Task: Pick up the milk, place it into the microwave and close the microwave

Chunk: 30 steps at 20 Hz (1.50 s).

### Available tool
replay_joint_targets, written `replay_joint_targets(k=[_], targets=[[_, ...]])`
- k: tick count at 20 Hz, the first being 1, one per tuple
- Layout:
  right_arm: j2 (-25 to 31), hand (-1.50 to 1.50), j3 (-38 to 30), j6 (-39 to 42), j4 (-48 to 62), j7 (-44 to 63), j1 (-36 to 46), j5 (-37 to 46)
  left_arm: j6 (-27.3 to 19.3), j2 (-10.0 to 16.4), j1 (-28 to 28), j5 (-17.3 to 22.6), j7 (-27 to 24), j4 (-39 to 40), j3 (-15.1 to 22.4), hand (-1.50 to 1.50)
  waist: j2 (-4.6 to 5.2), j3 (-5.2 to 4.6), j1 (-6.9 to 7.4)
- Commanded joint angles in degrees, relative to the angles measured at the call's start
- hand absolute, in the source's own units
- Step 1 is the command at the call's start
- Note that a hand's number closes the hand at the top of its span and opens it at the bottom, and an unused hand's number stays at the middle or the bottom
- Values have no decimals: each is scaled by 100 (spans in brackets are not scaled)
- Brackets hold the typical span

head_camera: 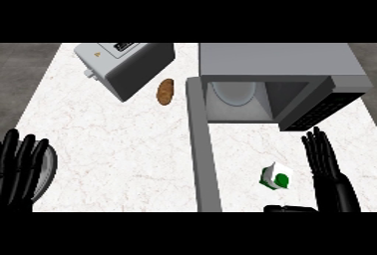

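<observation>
Two black hands show over a white desk [117,149]. Left hand [21,169], fingers straight, rests at the left edge beside a grey plate [49,164]. Rightward: toaster [129,62], brown oval item [165,91], microwave [280,60] with door [203,149] open. Milk carton [276,178] sits on the desk before it, near the right hand [327,167], whose fingers are straight, not touching it.

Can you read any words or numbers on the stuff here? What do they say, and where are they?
No text here can be read.
Toaster: a tiny yellowish mark on its top, too small to read.
Milk carton: green and white patches only, no letters to make out.
Microwave: no label or numbers show.
</observation>
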<state>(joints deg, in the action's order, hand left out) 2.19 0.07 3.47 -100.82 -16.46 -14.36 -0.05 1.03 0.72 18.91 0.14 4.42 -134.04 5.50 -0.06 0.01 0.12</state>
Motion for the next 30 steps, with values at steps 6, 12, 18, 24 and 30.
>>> replay_joint_targets(k=[6,12,18,24,30], targets=[[-10,-150,-362,-33,1759,-1510,-16,198,52,-13,28,47,98,-143,25,-150,3,0,-2],[220,-150,-721,160,2681,-1759,659,-15,-394,-70,75,-485,300,-385,547,-150,5,1,-1],[194,-150,-864,487,4026,-2785,911,-131,-123,-69,856,-356,17,-826,763,-150,1,1,24],[221,-150,-1108,309,5677,-3464,1880,-31,-10,82,657,-163,-308,-351,347,-150,8,1,35],[513,-150,-1177,471,6738,-4287,2107,118,-44,44,554,-42,-98,-345,247,-150,7,1,24]])
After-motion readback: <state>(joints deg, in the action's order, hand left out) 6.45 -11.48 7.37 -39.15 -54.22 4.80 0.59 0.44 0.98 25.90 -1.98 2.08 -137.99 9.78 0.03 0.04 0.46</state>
